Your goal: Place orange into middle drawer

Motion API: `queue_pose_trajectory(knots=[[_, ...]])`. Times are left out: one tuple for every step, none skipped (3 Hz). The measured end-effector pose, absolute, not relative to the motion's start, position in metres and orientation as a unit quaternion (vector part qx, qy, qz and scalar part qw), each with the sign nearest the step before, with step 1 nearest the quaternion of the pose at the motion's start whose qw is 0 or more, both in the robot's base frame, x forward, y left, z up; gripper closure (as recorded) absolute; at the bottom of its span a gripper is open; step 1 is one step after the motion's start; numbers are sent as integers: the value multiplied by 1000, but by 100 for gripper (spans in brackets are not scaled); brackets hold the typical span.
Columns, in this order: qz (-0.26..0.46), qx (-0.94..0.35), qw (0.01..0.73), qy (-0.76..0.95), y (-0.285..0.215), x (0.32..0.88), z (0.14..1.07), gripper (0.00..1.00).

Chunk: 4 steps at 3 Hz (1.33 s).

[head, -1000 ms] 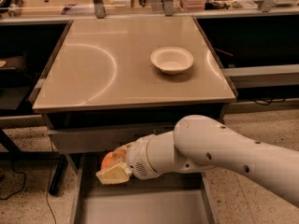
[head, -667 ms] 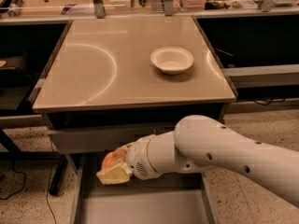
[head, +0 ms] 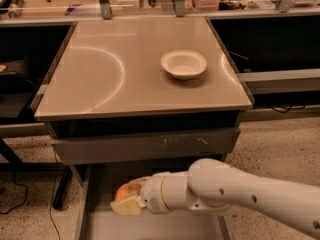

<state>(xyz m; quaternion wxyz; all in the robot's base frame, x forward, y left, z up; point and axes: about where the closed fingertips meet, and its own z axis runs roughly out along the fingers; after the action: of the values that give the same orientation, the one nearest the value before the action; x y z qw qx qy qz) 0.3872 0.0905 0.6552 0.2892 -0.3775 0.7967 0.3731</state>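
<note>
Grey metal middle drawer (head: 150, 229) is standing pulled out at the near bottom of the scene, low side walls running along left and right, plain flat floor showing nearer than the gripper. Orange (head: 127, 191) is sitting over the far-left part of this drawer, inside the line of its walls; cannot tell if it is touching the floor. Gripper (head: 126, 199) is reaching in from the right, over the same far-left area, and its fingers (head: 126, 206) are clamping around the orange, one pale yellow pad showing just under the fruit, the other hidden behind it. White arm (head: 235, 194) is stretching across from the near right corner, covering the drawer's right side.

Just above, a second grey drawer (head: 145, 146) is sitting only slightly out, pale scratch marks showing on its front panel; its inside is not showing. Tan table top (head: 100, 84) is spreading over both drawers. White bowl (head: 183, 64) is standing upright on the far-right part of the top, well apart from the orange, pale inside facing up. Cluttered shelves are running along the far edge, contents too blurred to name.
</note>
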Motion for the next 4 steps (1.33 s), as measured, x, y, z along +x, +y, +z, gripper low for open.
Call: queue_pose_trajectory(knots=[[375, -323, 302, 815, 73, 400, 596, 100], [382, -285, 299, 827, 64, 406, 543, 100], [382, -285, 299, 827, 64, 406, 543, 100], [380, -274, 302, 830, 73, 407, 523, 100]])
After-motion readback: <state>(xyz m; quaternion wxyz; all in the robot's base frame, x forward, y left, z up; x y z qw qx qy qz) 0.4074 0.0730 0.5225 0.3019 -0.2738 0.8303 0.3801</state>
